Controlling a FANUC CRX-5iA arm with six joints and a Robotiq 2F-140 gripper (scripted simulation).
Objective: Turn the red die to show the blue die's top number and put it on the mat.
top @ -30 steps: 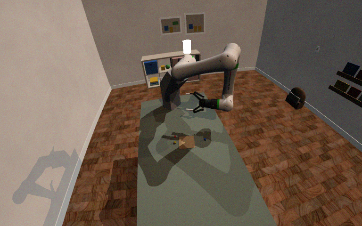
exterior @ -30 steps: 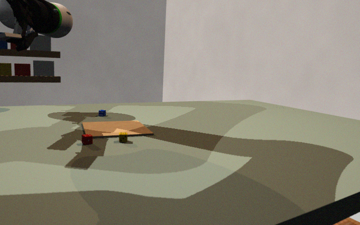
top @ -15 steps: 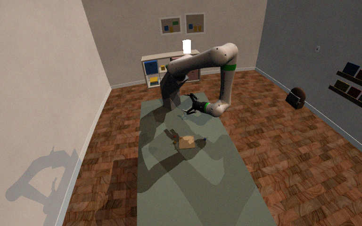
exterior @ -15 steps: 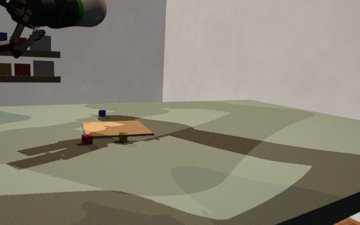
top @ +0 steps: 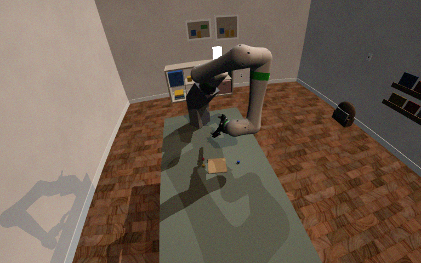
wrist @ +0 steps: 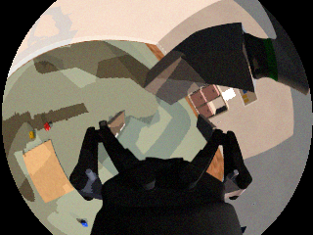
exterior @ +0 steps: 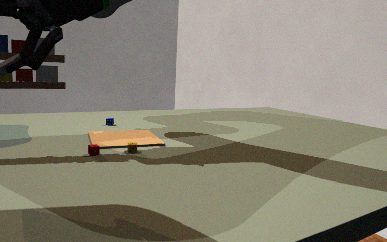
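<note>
A small red die (exterior: 93, 149) sits flat on the green table top just off the near left corner of the tan mat (exterior: 125, 137); it also shows in the overhead view (top: 203, 159) and in the wrist view (wrist: 47, 127). A blue die (exterior: 110, 121) sits beyond the mat; it also shows in the overhead view (top: 238, 161). A yellow die (exterior: 132, 147) sits against the mat's near edge. My gripper (top: 218, 127) is open and empty, high above the table and well away from the dice. Its fingers show in the wrist view (wrist: 159, 157). The pips on top are too small to read.
The arm's dark base block (top: 198, 108) stands at the table's far end. A shelf unit (top: 186, 80) stands against the back wall. Wall shelves (exterior: 31, 59) hang behind the gripper. Broad arm shadows cross the table.
</note>
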